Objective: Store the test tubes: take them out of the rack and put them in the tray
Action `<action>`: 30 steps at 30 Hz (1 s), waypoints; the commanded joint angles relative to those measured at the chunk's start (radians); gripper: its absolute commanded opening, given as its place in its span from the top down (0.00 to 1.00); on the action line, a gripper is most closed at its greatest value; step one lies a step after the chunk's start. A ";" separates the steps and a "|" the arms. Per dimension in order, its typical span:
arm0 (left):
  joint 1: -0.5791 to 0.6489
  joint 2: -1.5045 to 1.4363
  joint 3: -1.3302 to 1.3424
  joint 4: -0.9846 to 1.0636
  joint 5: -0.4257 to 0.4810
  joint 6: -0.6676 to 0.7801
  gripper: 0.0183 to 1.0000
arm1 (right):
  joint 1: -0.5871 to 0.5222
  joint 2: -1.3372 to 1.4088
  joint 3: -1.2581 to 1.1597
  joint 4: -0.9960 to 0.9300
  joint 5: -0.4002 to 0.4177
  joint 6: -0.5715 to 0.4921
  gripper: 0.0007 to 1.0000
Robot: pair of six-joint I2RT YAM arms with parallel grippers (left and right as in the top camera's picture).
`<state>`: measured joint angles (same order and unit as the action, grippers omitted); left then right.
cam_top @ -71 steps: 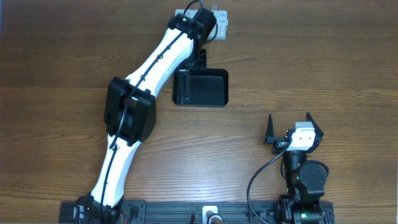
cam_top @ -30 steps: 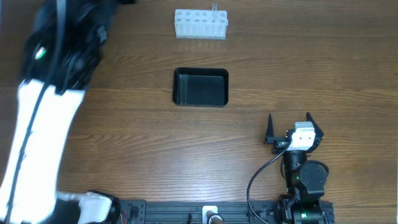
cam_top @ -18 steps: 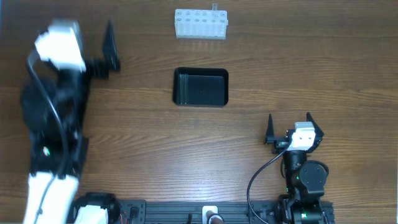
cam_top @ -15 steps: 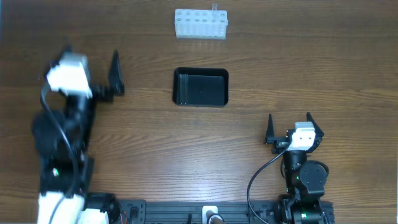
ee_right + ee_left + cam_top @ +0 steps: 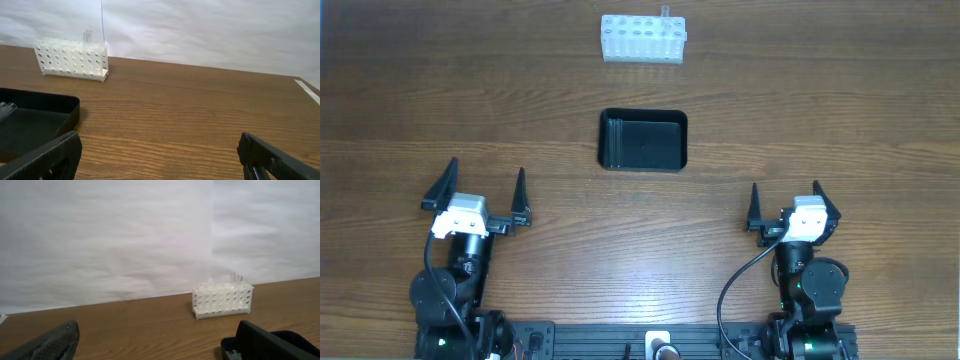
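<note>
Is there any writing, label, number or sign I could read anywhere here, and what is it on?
None: no readable word, label, number or sign shows on the white rack, the black tray or the wooden table.

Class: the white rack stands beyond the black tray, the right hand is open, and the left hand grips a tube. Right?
No. The top view shows the left hand open and empty; rack, tray and open right hand are as stated.
</note>
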<state>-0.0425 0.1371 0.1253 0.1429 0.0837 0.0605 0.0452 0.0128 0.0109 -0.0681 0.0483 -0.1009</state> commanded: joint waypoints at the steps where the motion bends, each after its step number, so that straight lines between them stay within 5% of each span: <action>1: 0.007 -0.013 -0.006 0.003 0.019 0.011 0.00 | -0.007 -0.006 -0.006 -0.003 0.008 0.010 0.01; 10: 0.007 -0.013 -0.006 0.003 0.019 0.011 0.00 | -0.007 -0.006 -0.006 -0.003 0.012 0.003 0.01; 15: 0.007 -0.013 -0.006 0.003 0.019 0.011 0.00 | -0.007 -0.006 -0.005 0.003 0.054 -0.182 0.01; 30: 0.007 -0.013 -0.006 0.003 0.019 0.011 0.00 | -0.007 -0.006 -0.005 0.005 0.054 -0.182 0.01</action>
<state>-0.0425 0.1371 0.1253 0.1429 0.0902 0.0605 0.0452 0.0128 0.0109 -0.0643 0.0822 -0.2710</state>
